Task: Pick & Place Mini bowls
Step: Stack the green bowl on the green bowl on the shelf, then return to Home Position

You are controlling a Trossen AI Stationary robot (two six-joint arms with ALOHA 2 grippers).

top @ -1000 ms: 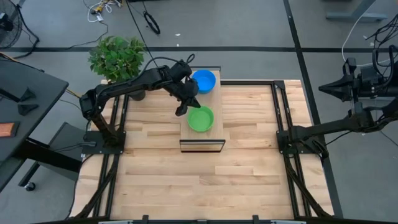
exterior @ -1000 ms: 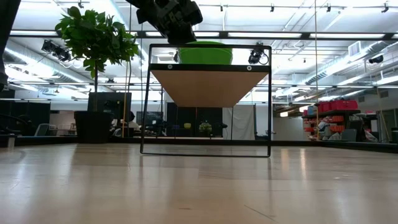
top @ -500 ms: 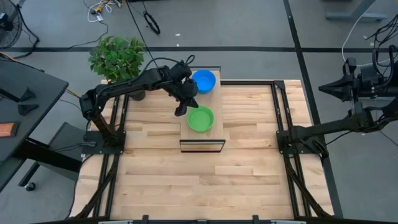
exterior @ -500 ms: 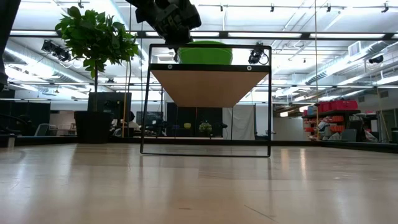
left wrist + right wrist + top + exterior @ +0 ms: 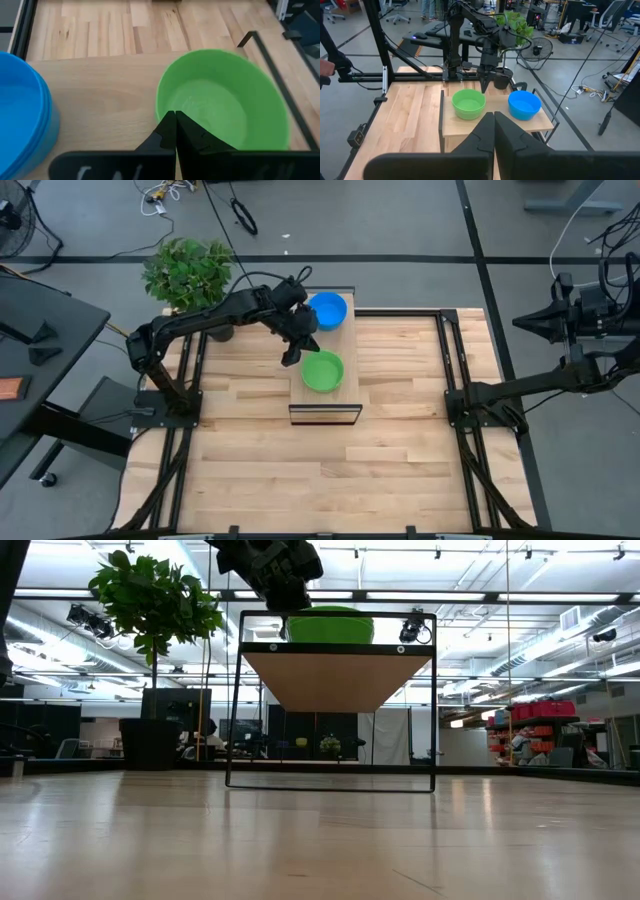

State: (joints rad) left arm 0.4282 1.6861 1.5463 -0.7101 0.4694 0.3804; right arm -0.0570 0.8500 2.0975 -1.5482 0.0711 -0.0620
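High view: left claw (image 5: 291,358), fingers pressed together and empty, reaches over the raised shelf (image 5: 350,342) beside the green bowls (image 5: 323,370) (blue bowls (image 5: 326,309) behind); right claw (image 5: 494,118) likewise closed, waits off-bench.

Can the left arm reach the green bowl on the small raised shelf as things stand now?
Probably yes. The left hand hangs shut right at the rim of the green bowl, which sits open on the raised shelf. Nothing lies between them; the blue bowl stands apart, and the hand must open first.
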